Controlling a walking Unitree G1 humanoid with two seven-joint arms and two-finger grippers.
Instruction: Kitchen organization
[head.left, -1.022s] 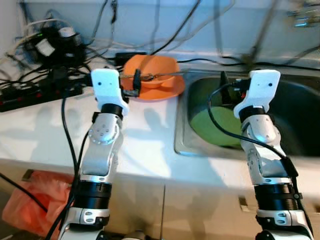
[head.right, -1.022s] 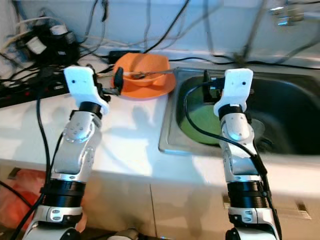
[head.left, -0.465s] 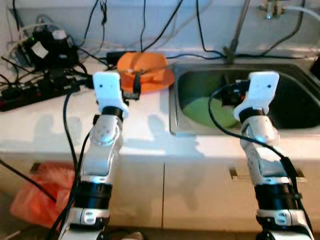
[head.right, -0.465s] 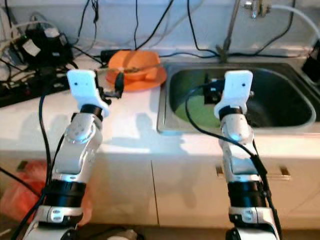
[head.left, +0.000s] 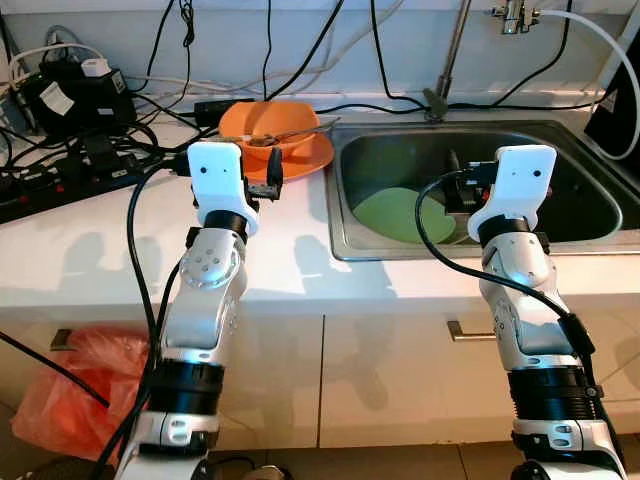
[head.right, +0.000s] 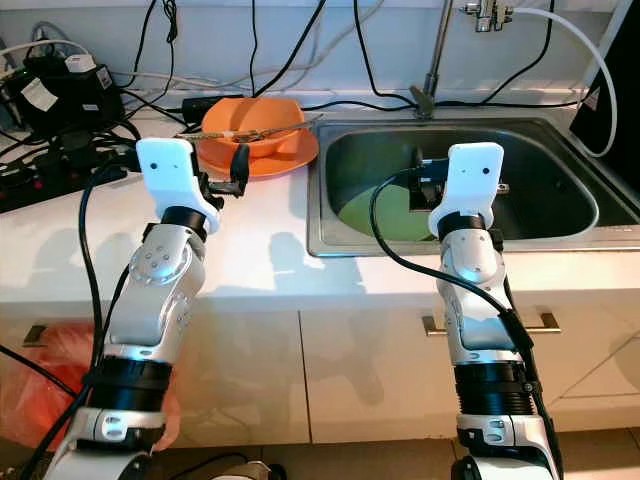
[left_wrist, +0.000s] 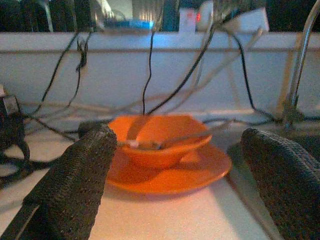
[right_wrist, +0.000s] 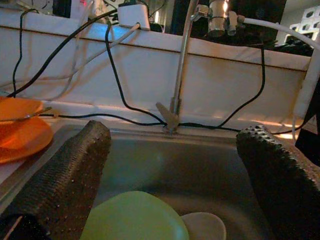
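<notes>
**Pre-grasp stance at counter and sink**

Left gripper (left_wrist: 175, 165): spread wide, empty, raised over the countertop (head.left: 90, 250). Just beyond its fingers: orange bowl (left_wrist: 159, 137) with spoon (left_wrist: 192, 136), stacked on orange plate (left_wrist: 200, 172).

Right gripper (right_wrist: 175, 175): spread wide, empty. Below and ahead: green plate (right_wrist: 132, 220) in sink (head.left: 590, 215), likely awaiting washing.

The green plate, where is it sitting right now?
The green plate lies in the bottom of the steel sink, toward the sink's left side, just ahead of the right gripper. A smaller pale dish rests against it.
</notes>
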